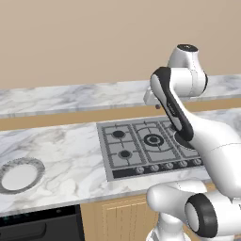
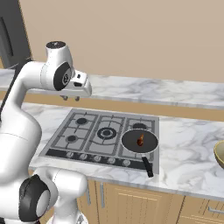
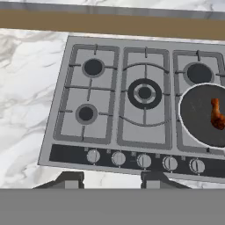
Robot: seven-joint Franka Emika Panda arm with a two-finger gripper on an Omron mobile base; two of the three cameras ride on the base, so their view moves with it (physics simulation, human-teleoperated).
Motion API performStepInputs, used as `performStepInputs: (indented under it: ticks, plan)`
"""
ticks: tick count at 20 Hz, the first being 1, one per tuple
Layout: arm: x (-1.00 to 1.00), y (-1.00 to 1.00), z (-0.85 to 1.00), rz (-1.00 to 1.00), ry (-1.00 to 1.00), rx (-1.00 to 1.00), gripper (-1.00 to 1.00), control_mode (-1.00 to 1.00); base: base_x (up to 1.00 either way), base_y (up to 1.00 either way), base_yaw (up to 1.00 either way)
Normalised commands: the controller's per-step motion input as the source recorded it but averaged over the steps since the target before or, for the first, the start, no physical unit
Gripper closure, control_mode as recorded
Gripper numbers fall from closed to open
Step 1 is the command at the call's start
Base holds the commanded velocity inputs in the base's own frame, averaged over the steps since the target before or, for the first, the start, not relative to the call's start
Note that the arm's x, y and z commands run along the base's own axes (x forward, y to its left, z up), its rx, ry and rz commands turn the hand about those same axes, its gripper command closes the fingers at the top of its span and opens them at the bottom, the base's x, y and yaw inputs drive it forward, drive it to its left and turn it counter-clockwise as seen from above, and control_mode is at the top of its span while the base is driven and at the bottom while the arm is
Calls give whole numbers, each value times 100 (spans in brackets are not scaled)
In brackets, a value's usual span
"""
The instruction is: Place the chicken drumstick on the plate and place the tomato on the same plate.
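Note:
The chicken drumstick [image 2: 141,140], small and reddish-brown, lies inside a black frying pan [image 2: 139,141] on the stove's front right burner. In the hand view the chicken drumstick [image 3: 216,115] sits at the right edge in the frying pan [image 3: 197,116]. My gripper [image 2: 71,99] hovers high above the stove's back left, open, with nothing between its fingertips [image 3: 66,179]. In the left base view the gripper [image 1: 156,106] hangs over the stove's back edge. The plate [image 1: 37,165], white with a grey speckled rim, rests on the counter far to the left. The tomato is out of view.
A grey gas stove [image 2: 103,133] with a row of knobs [image 3: 144,161] along its front is set into the marble counter [image 1: 70,150]. A tan-olive bowl [image 2: 220,154] peeks in at the right edge. A raised marble ledge [image 2: 153,92] runs along the back wall.

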Motion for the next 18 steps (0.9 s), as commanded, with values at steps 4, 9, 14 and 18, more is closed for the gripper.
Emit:
performStepInputs:
  ticks: [4,9,14,18]
  plan:
    - [-12,-7,-1,-1,-1,0,-100,-100,0,0,0]
    - [-19,-35,-6,-7,-12,0,-100,-100,0,0,0]
    - [-17,-52,-9,0,-15,-1,-100,-100,0,0,0]
    - [-12,-54,-17,-2,0,-5,-100,-100,0,0,0]
